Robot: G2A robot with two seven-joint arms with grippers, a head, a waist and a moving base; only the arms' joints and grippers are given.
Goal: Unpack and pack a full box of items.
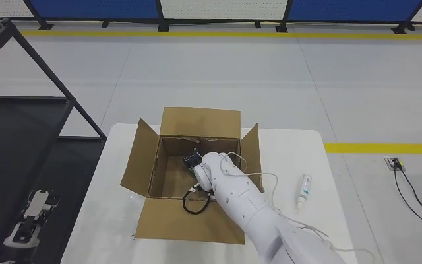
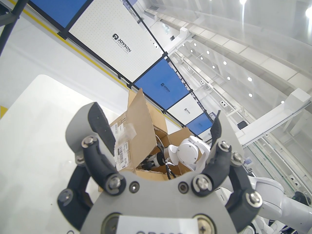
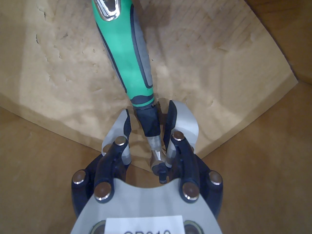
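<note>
Green-handled tool [image 3: 126,49] is straddled, unclamped, by right gripper [image 3: 148,116] on box [image 3: 61,62] floor. From above it is hidden by the arm [image 1: 231,191]. Left gripper [image 2: 157,120] is held wide apart, empty.

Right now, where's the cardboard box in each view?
Top view: cardboard box, flaps open, on the table.
Left wrist view: cardboard box beyond the left gripper.
Right wrist view: cardboard box walls around the right gripper.
Shared landmark: right arm, down inside it.

Overhead down onto box [image 1: 200,122]; right wrist inside it, left skyward.
</note>
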